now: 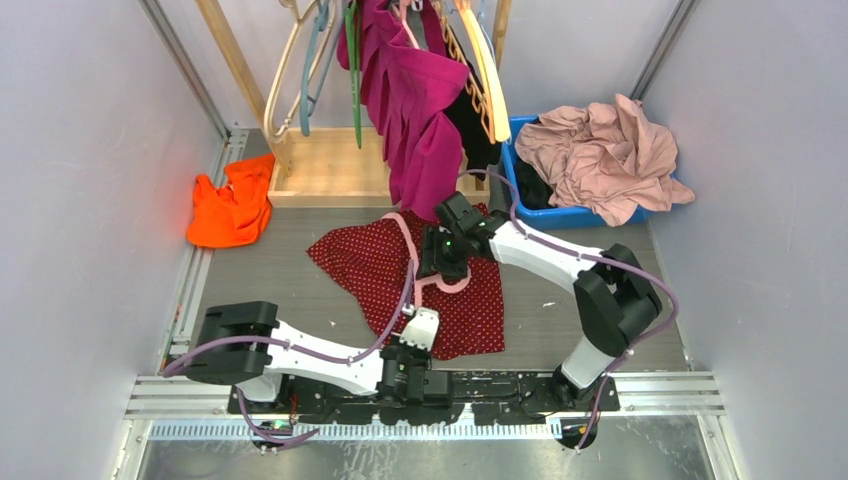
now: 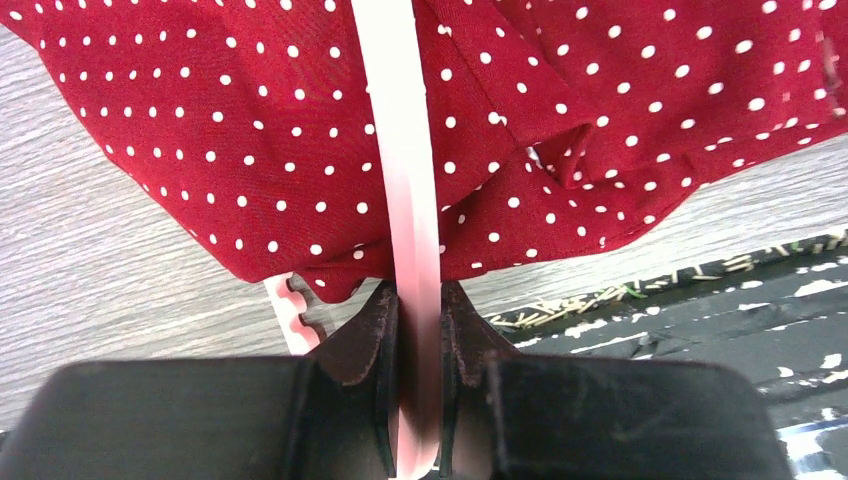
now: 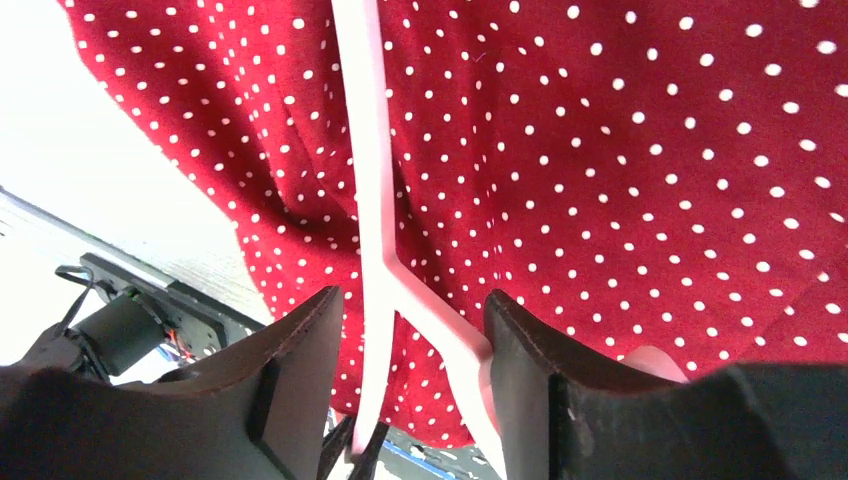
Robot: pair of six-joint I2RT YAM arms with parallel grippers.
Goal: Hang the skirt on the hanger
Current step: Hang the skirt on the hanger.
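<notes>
The dark red white-dotted skirt [image 1: 470,300] lies flat on the grey table in front of the rack. The thin pink hanger [image 1: 407,250] lies across it, hook end near my right gripper. My left gripper [image 1: 420,325] is at the skirt's near edge, shut on the hanger's bar [image 2: 412,180]; a notched hanger end [image 2: 290,315] shows beside the fingers. My right gripper [image 1: 445,258] hovers over the skirt's middle, open. The hanger's forked neck [image 3: 372,200] lies between its jaws and touches the right finger [image 3: 520,360]. The skirt fills much of the right wrist view and the upper part of the left one.
A wooden rack base [image 1: 325,170] stands at the back, with a magenta garment [image 1: 420,110], a tan hanger [image 1: 487,70] and a green hanger [image 1: 353,70] hanging above it. A blue bin [image 1: 560,213] holding a pale pink garment [image 1: 610,150] is back right. An orange cloth [image 1: 232,205] lies back left.
</notes>
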